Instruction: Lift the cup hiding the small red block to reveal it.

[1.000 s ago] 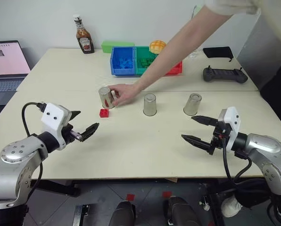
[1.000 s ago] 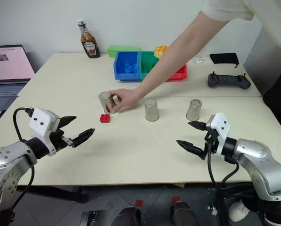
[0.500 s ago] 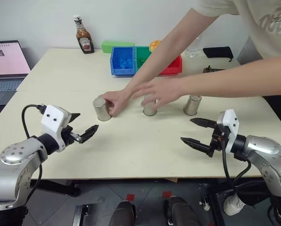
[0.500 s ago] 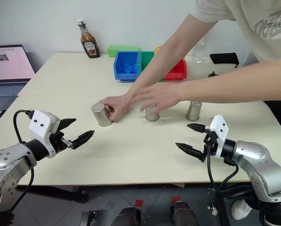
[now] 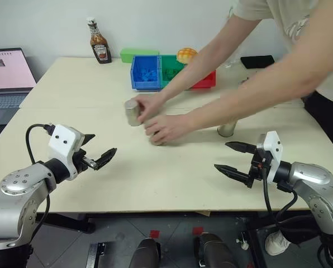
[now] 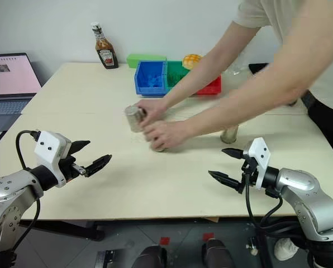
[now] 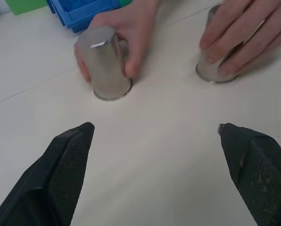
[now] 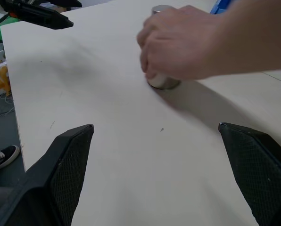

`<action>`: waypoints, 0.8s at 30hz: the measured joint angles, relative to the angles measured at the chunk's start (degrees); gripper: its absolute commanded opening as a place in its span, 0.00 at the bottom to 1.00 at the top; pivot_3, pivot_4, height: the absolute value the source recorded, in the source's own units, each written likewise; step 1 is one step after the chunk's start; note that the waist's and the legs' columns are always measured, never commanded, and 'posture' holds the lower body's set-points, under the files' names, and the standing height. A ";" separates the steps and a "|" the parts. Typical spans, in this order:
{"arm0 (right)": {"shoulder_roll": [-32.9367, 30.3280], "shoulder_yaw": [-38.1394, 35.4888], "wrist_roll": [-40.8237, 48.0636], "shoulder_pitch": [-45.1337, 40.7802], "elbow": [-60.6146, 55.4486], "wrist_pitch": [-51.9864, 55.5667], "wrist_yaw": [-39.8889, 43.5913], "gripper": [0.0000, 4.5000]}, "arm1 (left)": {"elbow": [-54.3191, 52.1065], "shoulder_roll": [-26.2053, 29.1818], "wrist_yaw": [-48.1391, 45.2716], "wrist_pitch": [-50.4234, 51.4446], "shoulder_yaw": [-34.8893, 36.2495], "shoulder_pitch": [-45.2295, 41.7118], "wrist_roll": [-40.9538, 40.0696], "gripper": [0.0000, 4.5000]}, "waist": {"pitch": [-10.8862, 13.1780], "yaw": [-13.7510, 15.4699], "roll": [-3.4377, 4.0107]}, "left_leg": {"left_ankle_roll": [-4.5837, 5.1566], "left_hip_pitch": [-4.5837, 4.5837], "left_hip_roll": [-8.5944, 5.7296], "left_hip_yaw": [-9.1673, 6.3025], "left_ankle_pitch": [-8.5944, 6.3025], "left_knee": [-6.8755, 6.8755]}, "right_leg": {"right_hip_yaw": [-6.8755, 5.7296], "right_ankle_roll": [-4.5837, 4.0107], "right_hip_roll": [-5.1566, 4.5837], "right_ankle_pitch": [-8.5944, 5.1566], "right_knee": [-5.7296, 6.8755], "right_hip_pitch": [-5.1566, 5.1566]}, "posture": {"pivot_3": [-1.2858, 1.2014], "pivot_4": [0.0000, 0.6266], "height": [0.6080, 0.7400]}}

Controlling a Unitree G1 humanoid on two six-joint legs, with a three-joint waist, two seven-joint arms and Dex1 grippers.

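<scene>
Three identical silver cups stand upside down on the table. A person's hand holds one cup (image 5: 132, 111) at the left. The person's other hand covers a second cup (image 7: 213, 70) near the middle. A third cup (image 5: 228, 130) stands at the right, partly behind the person's forearm. The small red block is hidden. My left gripper (image 5: 104, 143) hovers open and empty near the table's front left, short of the cups. My right gripper (image 5: 221, 155) hovers open and empty at the front right.
At the back of the table stand a ketchup bottle (image 5: 100, 42), a green box (image 5: 138, 54), and blue (image 5: 146, 71) and red (image 5: 205, 81) bins. A laptop (image 5: 7, 70) sits at the far left. The person's arms (image 5: 250, 84) reach across from the right.
The person's hands have slid two cups: the left one back and to the right, the middle one forward and to the left. The red block went under the left cup a second ago. Both grippers stayed still.
</scene>
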 measured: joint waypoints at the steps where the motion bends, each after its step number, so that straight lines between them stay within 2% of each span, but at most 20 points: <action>1: 0.00 0.00 0.00 -0.01 0.00 0.00 0.00 1.00 | 0.00 0.00 0.00 0.00 0.00 0.00 0.01 0.99 | 0.00 0.00 0.00 | 0.00 0.00 0.00 0.00 0.00 0.00 | 0.00 0.00 0.00 0.00 0.00 0.00 | 0.52 0.24 1.00; 16: 1.16 0.76 0.05 -1.38 -0.74 1.36 -2.73 1.00 | 2.03 -0.01 -0.36 -0.02 -2.36 -3.53 0.26 0.99 | 0.00 -0.02 0.00 | 0.00 0.00 -0.01 0.00 0.00 0.00 | 0.00 -0.01 0.00 0.01 0.00 0.00 | 0.52 0.24 1.00; 24: 7.30 5.85 -2.36 -7.07 0.29 2.39 -8.11 1.00 | 1.97 -0.01 -1.42 0.07 -3.28 -3.60 0.02 0.99 | 0.00 -0.07 0.00 | 0.00 0.00 0.00 -0.01 0.00 0.02 | -0.01 -0.08 0.01 0.05 0.01 0.00 | 0.52 0.24 1.00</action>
